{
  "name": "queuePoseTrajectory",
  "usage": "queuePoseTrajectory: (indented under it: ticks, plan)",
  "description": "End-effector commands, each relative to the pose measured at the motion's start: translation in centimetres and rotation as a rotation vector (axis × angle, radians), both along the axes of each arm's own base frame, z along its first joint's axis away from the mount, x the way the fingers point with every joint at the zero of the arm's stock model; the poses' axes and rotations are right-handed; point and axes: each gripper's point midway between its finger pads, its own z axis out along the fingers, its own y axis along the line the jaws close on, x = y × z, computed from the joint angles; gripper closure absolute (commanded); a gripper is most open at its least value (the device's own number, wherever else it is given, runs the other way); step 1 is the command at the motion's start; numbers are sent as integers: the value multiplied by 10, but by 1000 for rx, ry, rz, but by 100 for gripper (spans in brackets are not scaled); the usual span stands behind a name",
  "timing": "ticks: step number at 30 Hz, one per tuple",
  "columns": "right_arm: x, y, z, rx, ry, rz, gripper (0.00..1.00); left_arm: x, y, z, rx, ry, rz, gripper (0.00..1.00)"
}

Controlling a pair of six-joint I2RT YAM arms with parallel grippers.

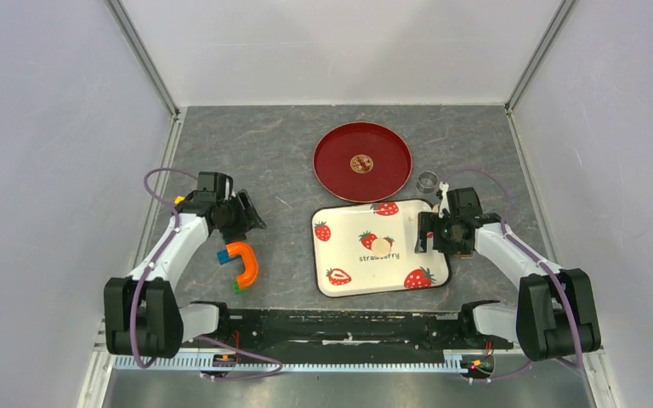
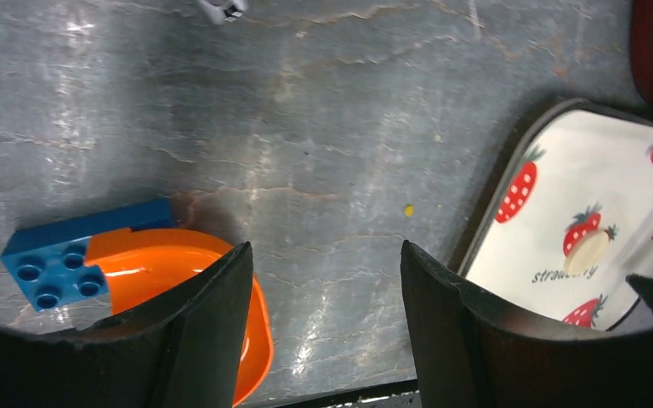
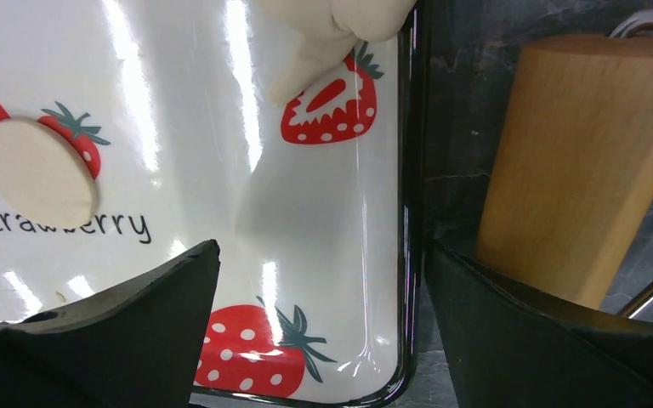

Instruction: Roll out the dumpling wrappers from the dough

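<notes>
Open bench between orange block and strawberry tray; wooden roller crowds right hand outside the tray's right rim.

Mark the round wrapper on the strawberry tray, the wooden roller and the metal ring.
dumpling wrapper (image 3: 41, 172): right wrist view, centre of the disc.
wooden roller (image 3: 578, 161): right wrist view, middle of its barrel.
metal ring (image 1: 427, 186): top external view, near side of its rim.
</notes>
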Motion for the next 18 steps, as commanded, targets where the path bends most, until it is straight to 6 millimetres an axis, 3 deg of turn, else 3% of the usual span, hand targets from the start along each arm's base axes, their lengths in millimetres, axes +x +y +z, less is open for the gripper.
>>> queuePoseTrajectory:
  ticks: [1,7,18]
  plan:
    - [-5,5,-2,36,-7,27,8,16,16,1,18,27,60,31]
    - [-16,11,-4,67,7,52,8,44,53,-6,101,92,163,31]
    - [-29,23,-4,134,8,87,7,92,92,-34,265,231,217,34]
